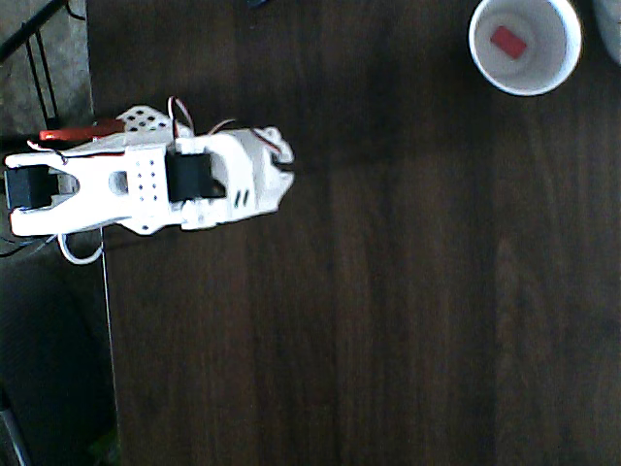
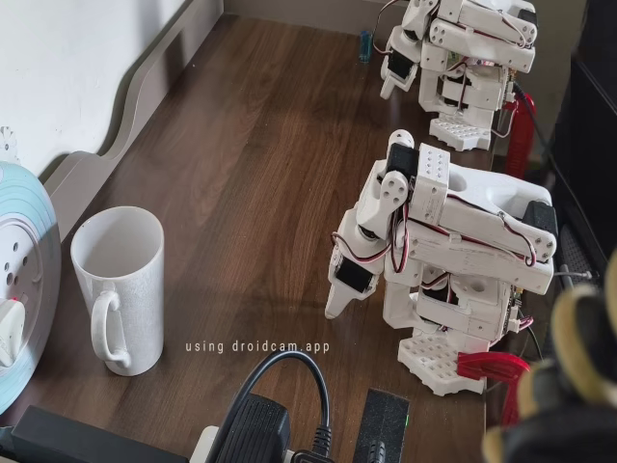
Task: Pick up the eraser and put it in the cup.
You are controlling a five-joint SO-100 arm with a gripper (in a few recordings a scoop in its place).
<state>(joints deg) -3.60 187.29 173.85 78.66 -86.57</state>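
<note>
Folded back over its base, gripper [image 2: 339, 289] pointing down at the dark wooden table [image 1: 388, 320], fingers together, holding nothing. Well apart, at the overhead view's top right, white cup [image 1: 525, 45] with the red eraser [image 1: 508, 42] lying inside.

Home desk: wooden tabletop [image 2: 260, 164], power adapter [image 2: 255, 429].

bench: dark brown wooden bench [image 1: 388, 291] with visible grain and a soft sheen
cup: round white ceramic-looking cup [image 2: 120, 289], smooth, faintly speckled
eraser: small pink-red rectangular eraser [image 1: 507, 42], matt
arm: white plastic arm [image 2: 453, 241], smooth, matt shells
claw: white plastic claw [image 2: 337, 294]
</note>
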